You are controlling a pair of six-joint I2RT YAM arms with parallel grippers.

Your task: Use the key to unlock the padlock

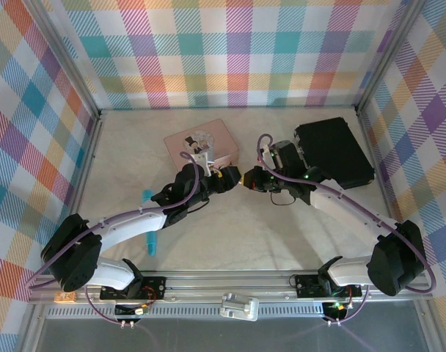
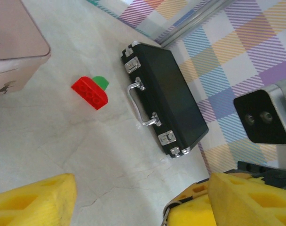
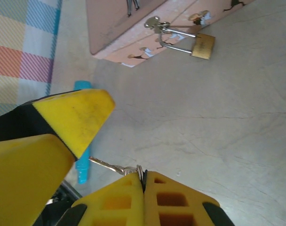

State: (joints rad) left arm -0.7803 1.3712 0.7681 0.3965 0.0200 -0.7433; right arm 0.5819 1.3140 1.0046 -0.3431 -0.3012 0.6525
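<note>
yellow right gripper [image 3: 144, 184] clamps tight on key [image 3: 111, 165].

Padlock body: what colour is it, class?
The padlock is brass-yellow, clearest in the right wrist view.

The tin [image 1: 201, 139] sits on the worktop [image 1: 230, 227]. The padlock [image 3: 203, 45] hangs on the tin's near side. The case [image 1: 333, 152] lies right of the tin, with the small block [image 2: 90, 92] between them. The stick [image 1: 151, 246] lies nearer, left of the tin. The key [image 3: 110, 165] sits in the right pincer [image 3: 144, 181], before the tin.
</note>
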